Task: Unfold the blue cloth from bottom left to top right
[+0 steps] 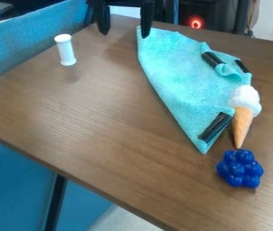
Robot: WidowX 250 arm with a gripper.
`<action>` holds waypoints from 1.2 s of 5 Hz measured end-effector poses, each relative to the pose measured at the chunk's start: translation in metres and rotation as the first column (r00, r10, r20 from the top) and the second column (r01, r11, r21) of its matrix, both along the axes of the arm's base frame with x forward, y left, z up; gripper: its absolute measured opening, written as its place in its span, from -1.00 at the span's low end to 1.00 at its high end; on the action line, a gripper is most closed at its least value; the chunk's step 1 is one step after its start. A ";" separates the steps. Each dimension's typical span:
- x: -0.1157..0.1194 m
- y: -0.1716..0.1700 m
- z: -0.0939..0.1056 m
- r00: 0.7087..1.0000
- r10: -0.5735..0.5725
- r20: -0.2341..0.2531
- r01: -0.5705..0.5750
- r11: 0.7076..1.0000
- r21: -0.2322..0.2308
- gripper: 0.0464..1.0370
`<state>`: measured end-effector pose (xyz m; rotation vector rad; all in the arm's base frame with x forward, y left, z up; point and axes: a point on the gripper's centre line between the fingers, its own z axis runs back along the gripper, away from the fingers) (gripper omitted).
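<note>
No readable lettering, numbers, labels or signs — none at all.

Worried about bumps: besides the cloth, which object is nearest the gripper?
The white cylinder, left of the cloth; the ice-cream cone and blue cluster are farther.

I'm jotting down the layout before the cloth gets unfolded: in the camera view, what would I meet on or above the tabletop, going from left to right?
White cylinder → end effector → blue cloth → toy ice cream cone
</note>
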<state>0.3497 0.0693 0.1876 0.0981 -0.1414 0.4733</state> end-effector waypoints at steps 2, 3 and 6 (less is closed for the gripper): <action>0.001 0.000 -0.015 0.999 0.000 -0.042 0.000 1.000 -0.006 0.93; 0.003 -0.002 -0.016 0.999 -0.011 -0.030 0.011 1.000 -0.022 0.93; 0.041 -0.013 -0.026 0.906 0.157 0.393 -0.099 0.982 -0.164 0.93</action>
